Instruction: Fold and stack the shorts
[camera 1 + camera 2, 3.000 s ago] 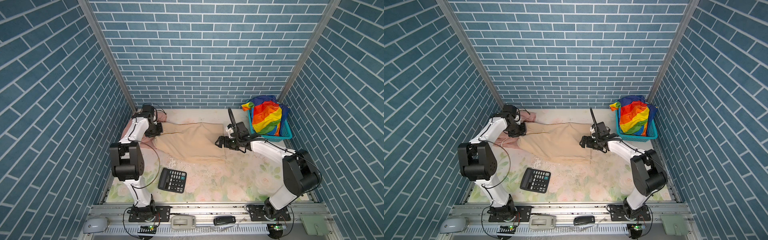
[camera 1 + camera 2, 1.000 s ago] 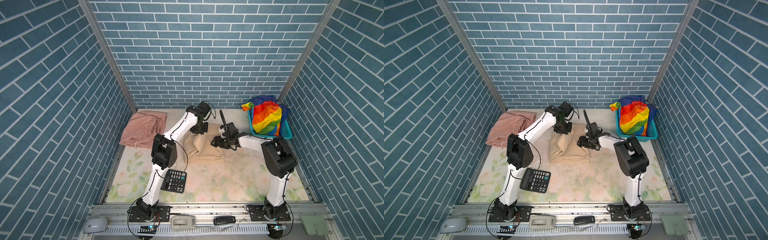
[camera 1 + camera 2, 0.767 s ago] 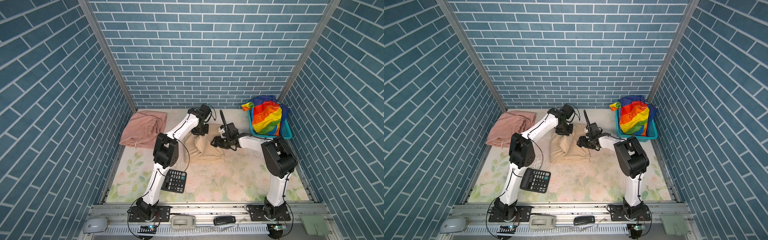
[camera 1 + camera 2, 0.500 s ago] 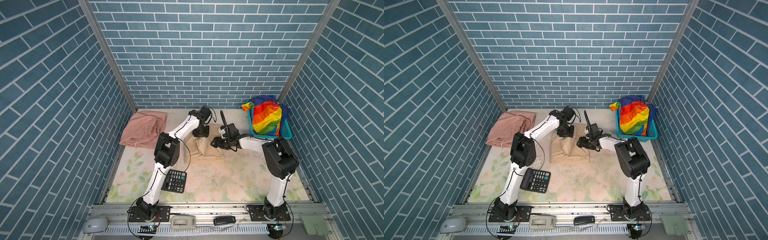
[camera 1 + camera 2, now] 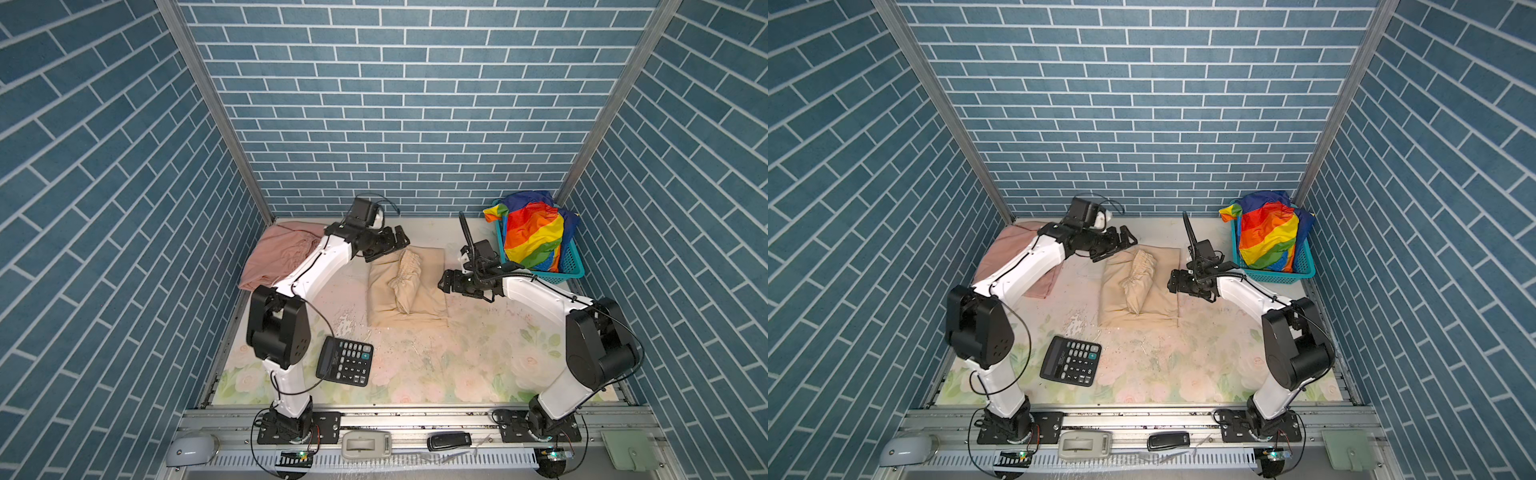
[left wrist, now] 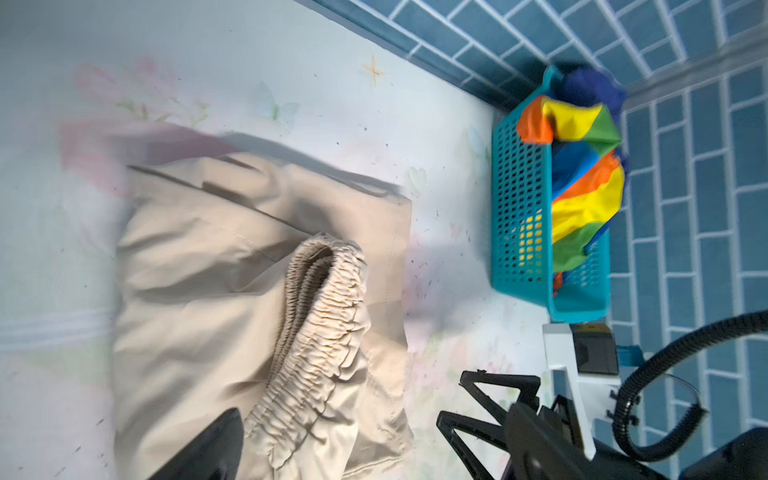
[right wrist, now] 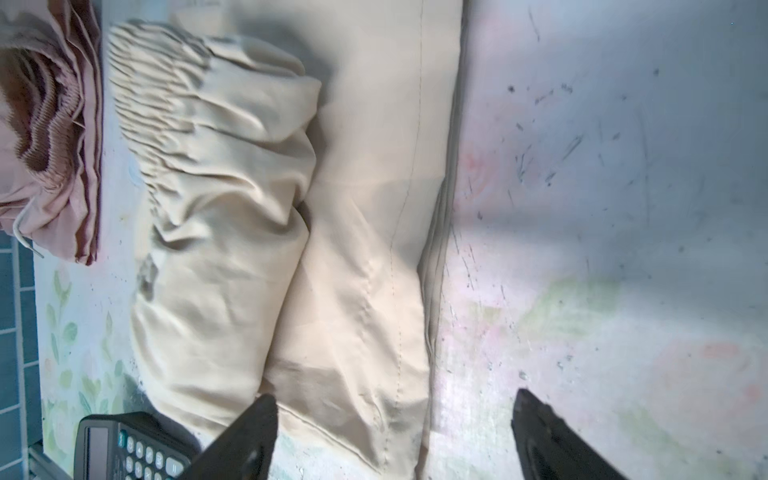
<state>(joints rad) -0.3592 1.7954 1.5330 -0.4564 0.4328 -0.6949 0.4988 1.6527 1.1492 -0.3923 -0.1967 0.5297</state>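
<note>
Blue-brick walls [image 5: 395, 104] box in a scuffed floral counter [image 5: 457, 357]; beige shorts [image 5: 428, 299] lie mid-counter. My left pincer [image 5: 397, 244] and right pincer [image 5: 445, 286] gape empty beside them.

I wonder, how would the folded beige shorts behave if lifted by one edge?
Probably floppy: the shorts lie in soft creased layers, so a one-edge lift would likely unfold them. The bunched waistband rests loosely on top and may slip off. The cloth looks thin, so a push would likely wrinkle it rather than slide it whole.
</note>
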